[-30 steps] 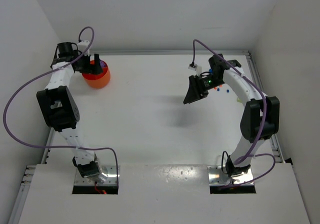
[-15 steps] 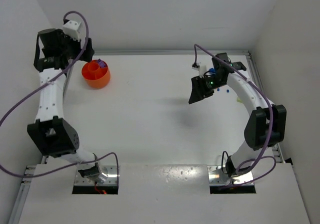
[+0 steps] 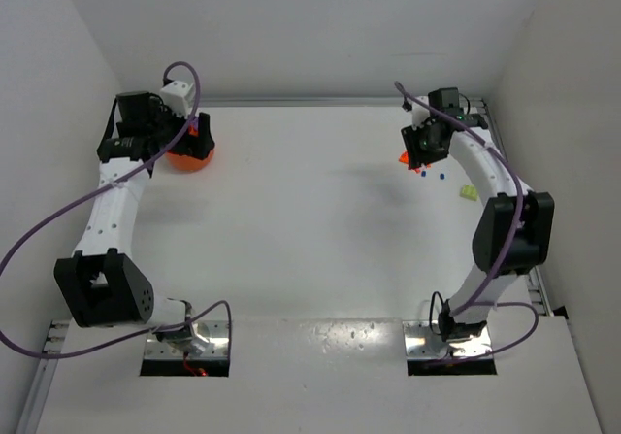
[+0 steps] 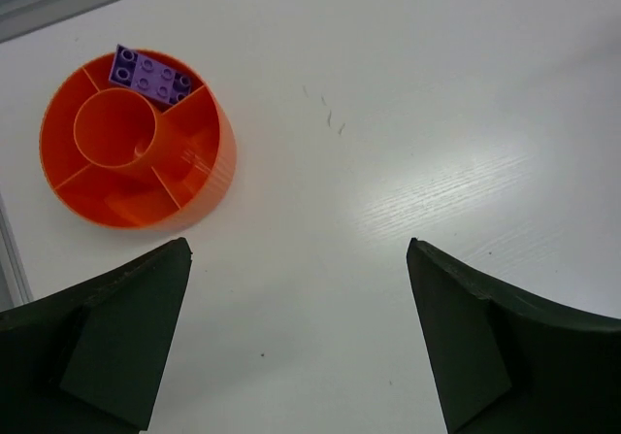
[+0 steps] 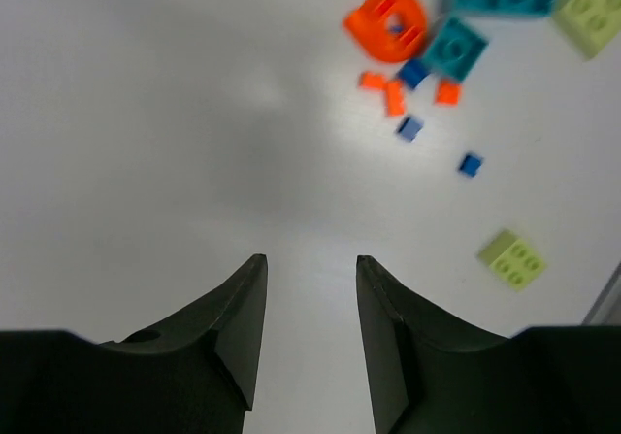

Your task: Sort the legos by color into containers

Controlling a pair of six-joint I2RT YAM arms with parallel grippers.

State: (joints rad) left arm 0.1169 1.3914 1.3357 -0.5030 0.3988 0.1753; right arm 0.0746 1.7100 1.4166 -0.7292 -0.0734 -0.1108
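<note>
Near the legos (image 5: 456,48), the right end effector (image 5: 310,264) has arrived.

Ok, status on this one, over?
Left end effector open, empty, near orange bowl. One purple brick in bowl compartment. Right end effector open, empty, short of loose legos. Nothing blocking.

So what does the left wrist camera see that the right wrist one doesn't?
Only the left wrist view shows the orange bowl, split into sections, with a purple brick in one. Only the right wrist view shows loose pieces on the table: an orange ring-shaped piece, teal bricks, blue bricks, orange bricks, yellow-green bricks. Both show the white table and, at the bottom, the camera's own arm tip: the left end effector and right end effector, each open and empty.
</note>
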